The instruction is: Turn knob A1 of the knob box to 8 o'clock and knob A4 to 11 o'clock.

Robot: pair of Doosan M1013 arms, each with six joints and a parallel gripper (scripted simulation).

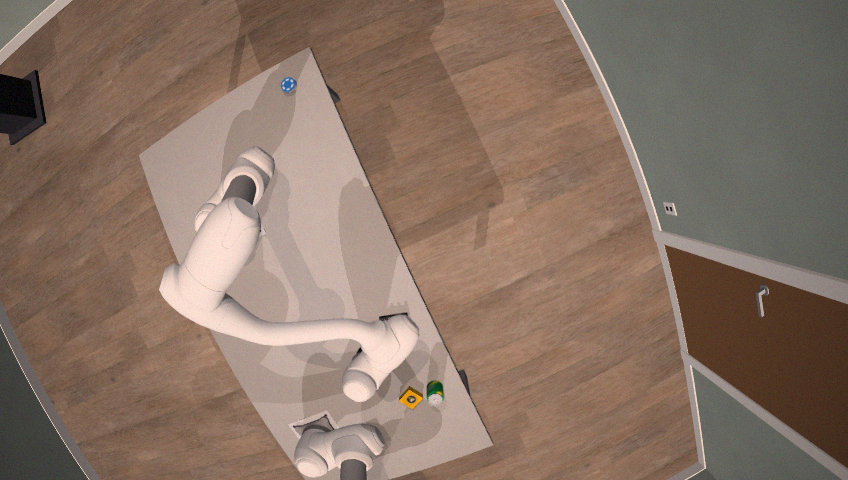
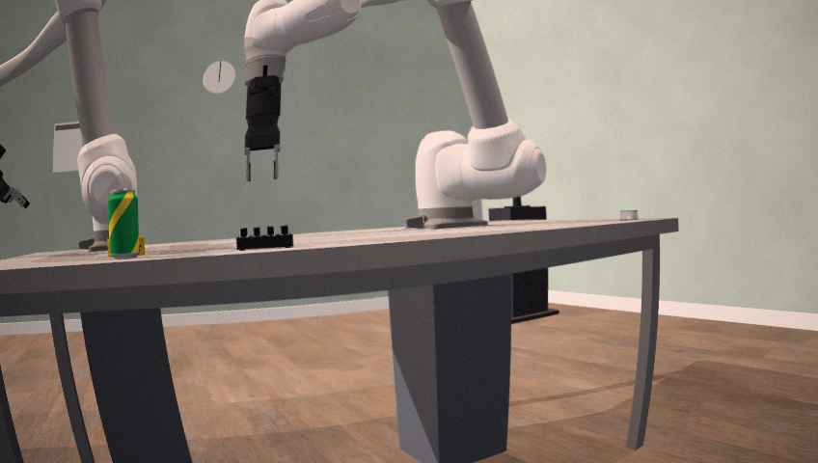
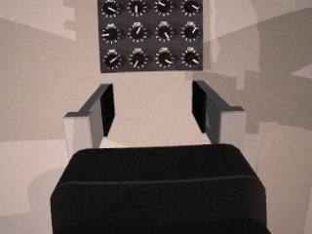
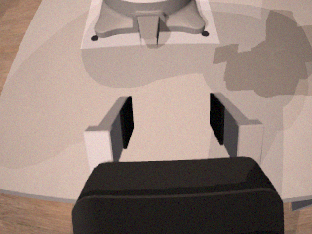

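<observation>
The dark knob box [image 2: 264,241] [image 3: 125,47] stands on the table. In the left wrist view it lies ahead of the fingers, cut off by the top edge, with three rows of black knobs showing and white pointers at various angles. No socket shows, so I cannot tell which row is A. In the top view my left arm covers most of the box. My left gripper [image 2: 261,172] [image 3: 152,97] is open and empty, pointing down high above the box. My right gripper [image 4: 171,110] is open and empty, away from the box at the left of the exterior view.
A green can [image 1: 435,393] [image 2: 122,223] and a yellow block [image 1: 410,398] with a round centre stand beside each other, near the knob box. A blue round object [image 1: 288,84] [image 2: 628,215] lies at the table's far end. An arm's base plate [image 4: 93,44] shows ahead of the right gripper.
</observation>
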